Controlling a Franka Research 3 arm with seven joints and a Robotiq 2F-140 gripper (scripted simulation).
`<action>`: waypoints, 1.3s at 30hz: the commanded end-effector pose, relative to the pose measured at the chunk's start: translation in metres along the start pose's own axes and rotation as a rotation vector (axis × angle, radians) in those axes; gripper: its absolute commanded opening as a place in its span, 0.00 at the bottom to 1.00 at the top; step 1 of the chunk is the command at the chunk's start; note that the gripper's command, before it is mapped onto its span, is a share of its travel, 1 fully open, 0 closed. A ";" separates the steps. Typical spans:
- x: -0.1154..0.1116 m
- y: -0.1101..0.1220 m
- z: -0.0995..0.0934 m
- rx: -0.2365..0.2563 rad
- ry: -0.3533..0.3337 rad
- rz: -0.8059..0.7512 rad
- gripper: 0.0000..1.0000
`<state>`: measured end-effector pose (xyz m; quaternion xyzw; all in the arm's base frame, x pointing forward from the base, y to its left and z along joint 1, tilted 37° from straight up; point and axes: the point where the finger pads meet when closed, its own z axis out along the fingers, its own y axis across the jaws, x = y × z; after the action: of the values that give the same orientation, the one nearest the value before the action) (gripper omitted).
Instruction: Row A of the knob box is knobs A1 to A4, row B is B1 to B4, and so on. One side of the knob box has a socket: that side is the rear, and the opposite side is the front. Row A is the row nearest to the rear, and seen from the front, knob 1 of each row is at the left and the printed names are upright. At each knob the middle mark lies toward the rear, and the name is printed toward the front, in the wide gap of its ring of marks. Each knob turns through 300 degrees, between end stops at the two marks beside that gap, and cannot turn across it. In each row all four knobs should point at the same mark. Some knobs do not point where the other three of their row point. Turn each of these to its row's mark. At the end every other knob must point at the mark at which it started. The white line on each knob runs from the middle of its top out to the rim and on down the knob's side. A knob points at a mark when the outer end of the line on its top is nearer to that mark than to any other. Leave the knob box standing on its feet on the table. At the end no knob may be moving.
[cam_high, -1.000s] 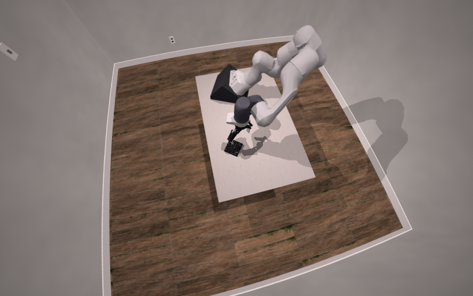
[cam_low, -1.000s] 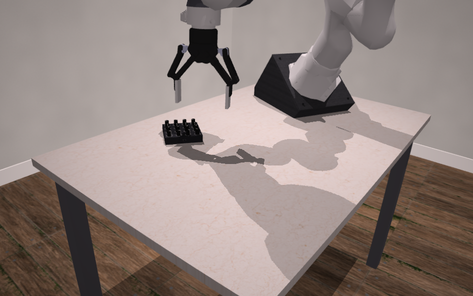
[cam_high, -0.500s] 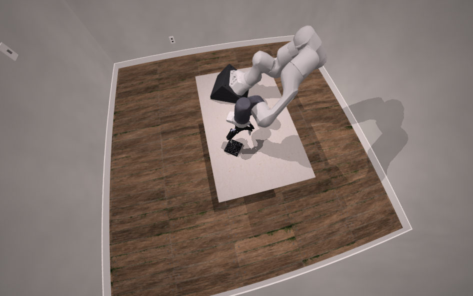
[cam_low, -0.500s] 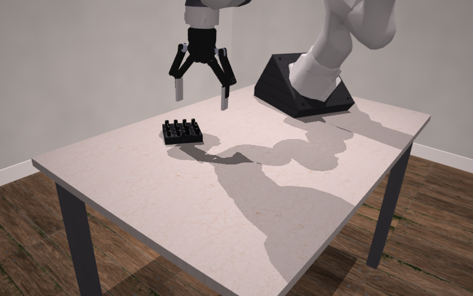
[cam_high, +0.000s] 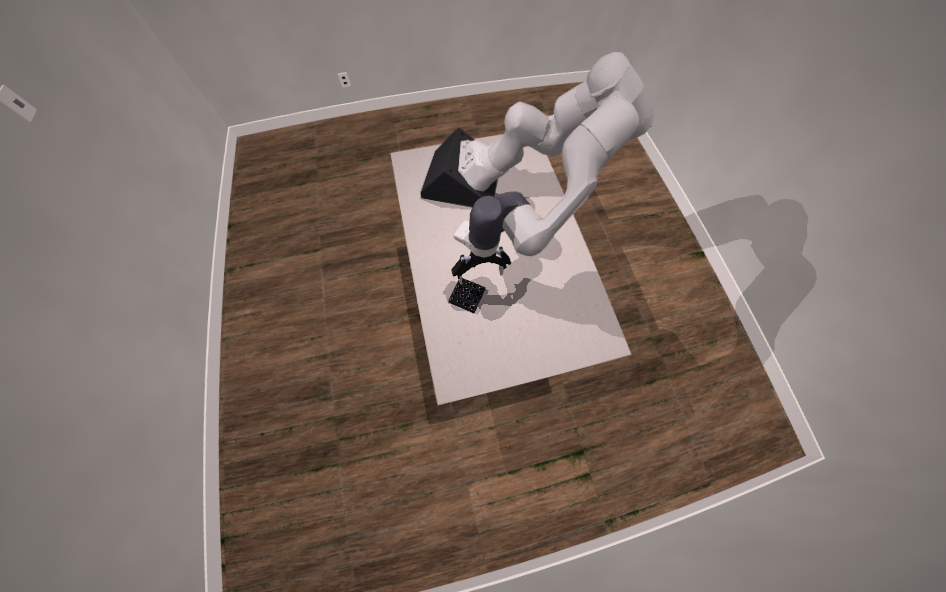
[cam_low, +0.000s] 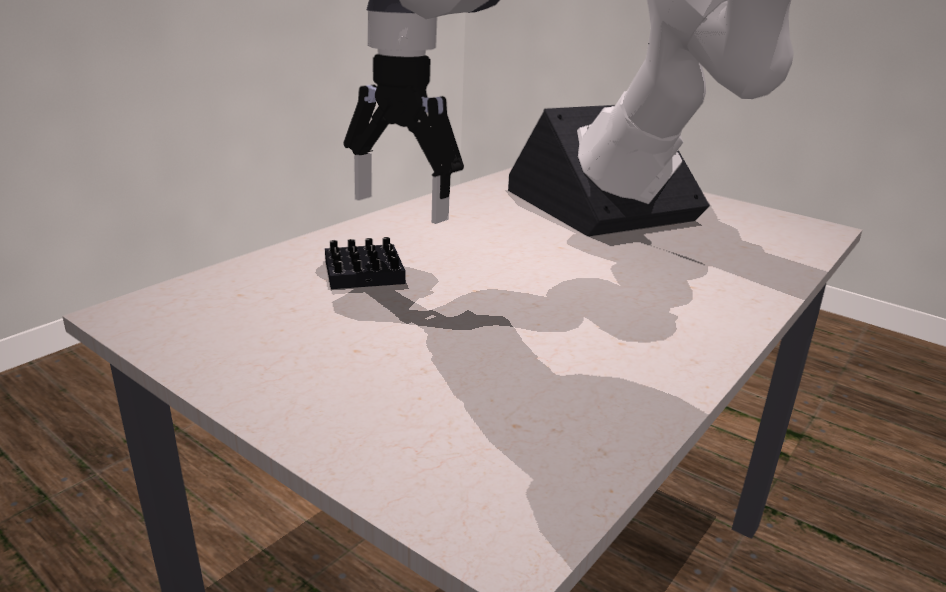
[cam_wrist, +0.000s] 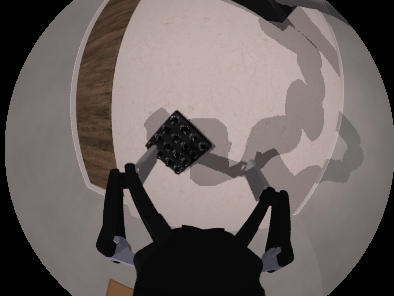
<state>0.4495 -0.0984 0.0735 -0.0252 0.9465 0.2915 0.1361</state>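
The black knob box (cam_high: 466, 295) (cam_low: 364, 280) (cam_wrist: 178, 142) stands on the table, turned diagonally in the wrist view. Its black knobs point upward in a grid of four rows of four. A small socket (cam_low: 369, 280) shows on the side facing the exterior camera. The white lines, marks and printed names are too small and dark to read in these views. My gripper (cam_high: 481, 276) (cam_low: 401, 210) (cam_wrist: 202, 160) is wide open and empty, clearly above the box and offset to one side of it. In the wrist view the left finger overlaps the box's edge.
The pale table (cam_high: 516, 359) (cam_low: 279, 390) (cam_wrist: 200, 45) carries the box. The arm's black wedge-shaped base (cam_high: 446, 174) (cam_low: 551, 164) (cam_wrist: 267, 9) stands at the table's far end from the box. Shadows of the arm fall over the table beside the box. The box is near one long table edge.
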 end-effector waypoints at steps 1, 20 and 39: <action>0.000 0.001 0.000 0.001 0.015 0.156 1.00; -0.006 0.001 -0.001 0.003 0.015 0.393 1.00; -0.013 0.001 -0.003 0.006 0.015 0.676 1.00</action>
<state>0.4608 -0.1002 0.0798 0.2283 0.9191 0.3168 0.0527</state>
